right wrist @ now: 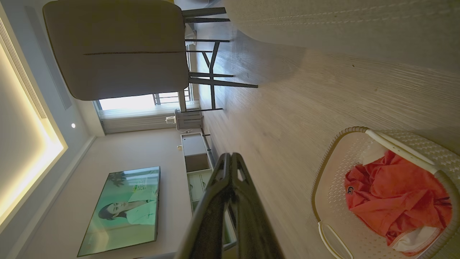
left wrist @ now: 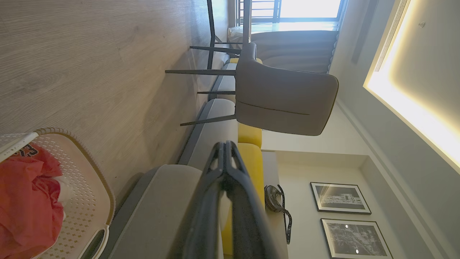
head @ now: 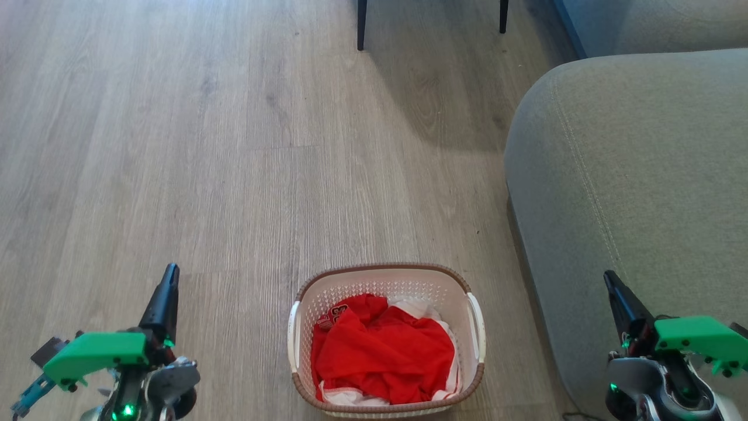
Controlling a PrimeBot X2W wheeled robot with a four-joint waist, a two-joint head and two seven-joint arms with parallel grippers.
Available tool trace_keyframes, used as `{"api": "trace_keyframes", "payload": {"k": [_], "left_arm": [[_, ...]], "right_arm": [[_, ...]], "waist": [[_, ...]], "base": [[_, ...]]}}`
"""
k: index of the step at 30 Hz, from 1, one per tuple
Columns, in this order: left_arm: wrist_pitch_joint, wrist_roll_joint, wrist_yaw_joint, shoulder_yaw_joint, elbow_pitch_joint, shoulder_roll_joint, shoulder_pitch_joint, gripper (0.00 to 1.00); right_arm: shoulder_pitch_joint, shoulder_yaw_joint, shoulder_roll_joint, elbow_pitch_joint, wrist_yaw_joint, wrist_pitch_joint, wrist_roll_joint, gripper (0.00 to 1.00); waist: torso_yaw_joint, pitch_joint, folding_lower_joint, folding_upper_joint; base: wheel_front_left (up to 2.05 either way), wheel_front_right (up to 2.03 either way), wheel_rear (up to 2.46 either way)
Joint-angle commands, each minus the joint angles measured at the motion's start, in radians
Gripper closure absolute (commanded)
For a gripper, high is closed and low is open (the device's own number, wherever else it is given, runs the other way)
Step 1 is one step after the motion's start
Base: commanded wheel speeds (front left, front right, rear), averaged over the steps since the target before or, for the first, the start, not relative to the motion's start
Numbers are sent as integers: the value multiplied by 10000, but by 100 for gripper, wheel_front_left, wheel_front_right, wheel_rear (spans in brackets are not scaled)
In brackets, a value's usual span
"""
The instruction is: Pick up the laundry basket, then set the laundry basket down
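Resting on the floor (head: 175,146) near the sofa (head: 631,175), the laundry basket (head: 380,287) is looking light and stiff; its side handles (head: 476,327) are probably offering the likeliest holds. The left end effector (head: 169,278) and the right end effector (head: 610,282) are flanking it, pinched narrow, empty.

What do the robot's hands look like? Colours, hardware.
Left hand and right hand match: long black tapered fingers, slotted near the tips; a bright green plastic bracket; a silver wrist housing with a green light. A teal part sticks out beside the left bracket.
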Motion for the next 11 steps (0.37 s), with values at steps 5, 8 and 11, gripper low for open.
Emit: {"api": "trace_keyframes", "payload": {"k": [5,8,11], "left_arm": [[94,-14,-67,394,-299,96,-592,100],[103,-5,-67,405,-298,88,-592,100],[111,4,-67,416,-298,80,-593,100]], "right_arm": [[-467,139,-190,-320,69,56,34,100],[-468,131,-185,-320,69,63,27,100],[-468,123,-179,-319,69,69,21,100]], "waist": [[1,0,0,0],[1,0,0,0],[1,0,0,0]], "base": [[0,0,0],[0,0,0],[0,0,0]]}}
